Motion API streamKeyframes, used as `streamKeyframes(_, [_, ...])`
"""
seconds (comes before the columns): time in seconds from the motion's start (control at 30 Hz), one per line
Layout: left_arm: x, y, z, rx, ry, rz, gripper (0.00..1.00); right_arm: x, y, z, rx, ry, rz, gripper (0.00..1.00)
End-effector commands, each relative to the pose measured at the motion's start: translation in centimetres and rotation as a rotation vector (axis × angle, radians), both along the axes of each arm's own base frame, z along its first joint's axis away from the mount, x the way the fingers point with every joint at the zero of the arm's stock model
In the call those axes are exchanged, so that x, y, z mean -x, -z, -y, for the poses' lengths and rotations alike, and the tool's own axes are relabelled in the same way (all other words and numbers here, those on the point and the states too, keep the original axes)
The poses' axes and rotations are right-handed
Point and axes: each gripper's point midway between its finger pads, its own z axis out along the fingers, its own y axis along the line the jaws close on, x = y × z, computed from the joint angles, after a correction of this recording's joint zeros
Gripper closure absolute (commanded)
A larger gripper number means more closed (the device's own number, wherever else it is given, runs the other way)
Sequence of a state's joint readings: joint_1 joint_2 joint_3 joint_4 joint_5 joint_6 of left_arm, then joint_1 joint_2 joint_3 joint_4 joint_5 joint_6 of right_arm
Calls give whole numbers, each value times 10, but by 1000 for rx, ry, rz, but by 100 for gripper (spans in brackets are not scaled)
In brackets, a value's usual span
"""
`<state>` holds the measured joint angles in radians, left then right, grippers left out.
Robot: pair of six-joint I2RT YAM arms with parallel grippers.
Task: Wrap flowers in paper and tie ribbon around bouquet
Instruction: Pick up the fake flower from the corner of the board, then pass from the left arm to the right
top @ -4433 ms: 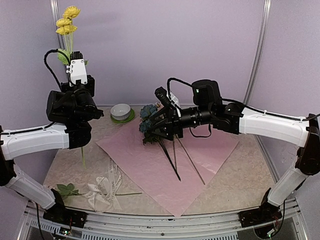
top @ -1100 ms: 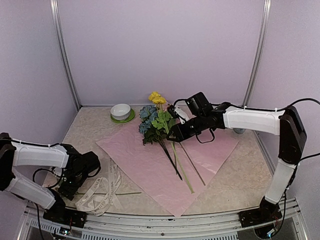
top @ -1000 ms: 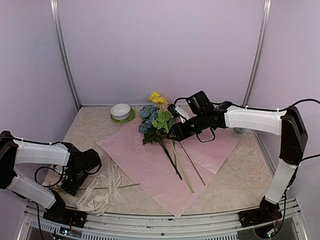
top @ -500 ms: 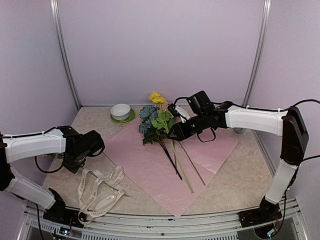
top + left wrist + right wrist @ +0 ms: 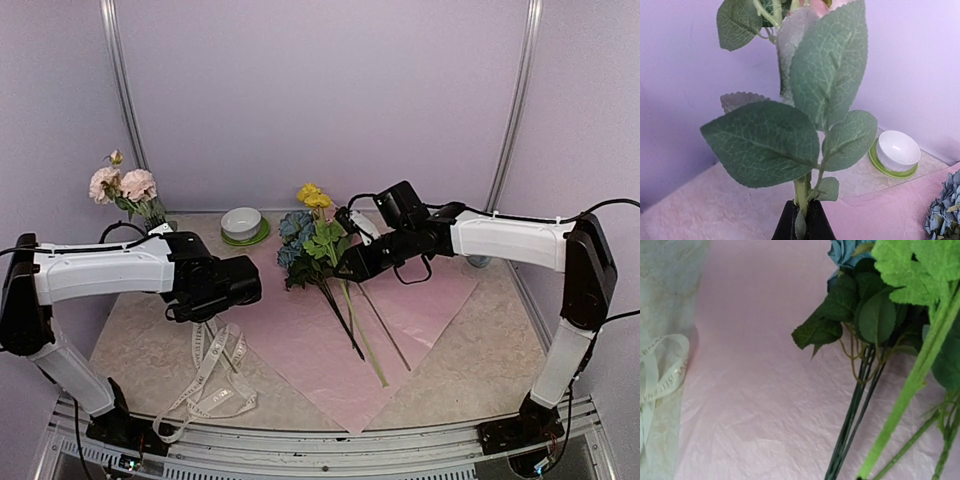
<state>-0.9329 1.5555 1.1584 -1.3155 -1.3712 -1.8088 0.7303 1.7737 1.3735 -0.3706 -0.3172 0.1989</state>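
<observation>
A white bowl [image 5: 242,220] stands on a green saucer [image 5: 890,172] at the back of the tabletop [image 5: 480,350]. Its hollow shows only plain white. The lilac-pink paper [image 5: 300,335] lies flat mid-tabletop and carries the flowers [image 5: 312,240]. Blue and yellow blooms point toward the bowl, and the thin stems run toward the near edge.

The left end effector [image 5: 803,222] is pinched tight on a pink-bloomed stem [image 5: 125,186], held upright above the tabletop's left side, well apart from the paper. The ribbon [image 5: 210,380] lies in loose loops on the tabletop near the front left, just beside the paper's edge.

The right end effector [image 5: 347,270] sits low over the flowers' stems. Its fingers do not show in its own wrist view, so I cannot tell whether it grips them or how wide it stands. In the left wrist view, broad leaves fill the middle and the blooms are cut off at the top. The ribbon's lettering is partly readable.
</observation>
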Motion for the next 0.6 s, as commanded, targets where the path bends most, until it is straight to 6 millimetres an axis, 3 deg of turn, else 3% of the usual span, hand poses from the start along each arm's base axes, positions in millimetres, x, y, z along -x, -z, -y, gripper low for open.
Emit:
streamKeyframes(0.0, [-7, -80, 20, -351, 77, 164, 100, -1, -25, -4, -22, -17, 56, 54])
streamKeyframes(0.2, [-30, -105, 21, -525, 2, 22, 100, -3, -39, -8, -49, -27, 88, 54])
streamKeyframes(0.3, [-20, -120, 27, -427, 32, 107, 100, -3, -48, -9, -68, -29, 105, 53])
streamKeyframes(0.47, [10, -172, 28, -102, 86, 346, 100, -2, -62, -14, -114, -51, 130, 53])
streamKeyframes(0.57, [20, -194, 45, -26, 139, 388, 100, 2, -76, -23, -178, -96, 137, 53])
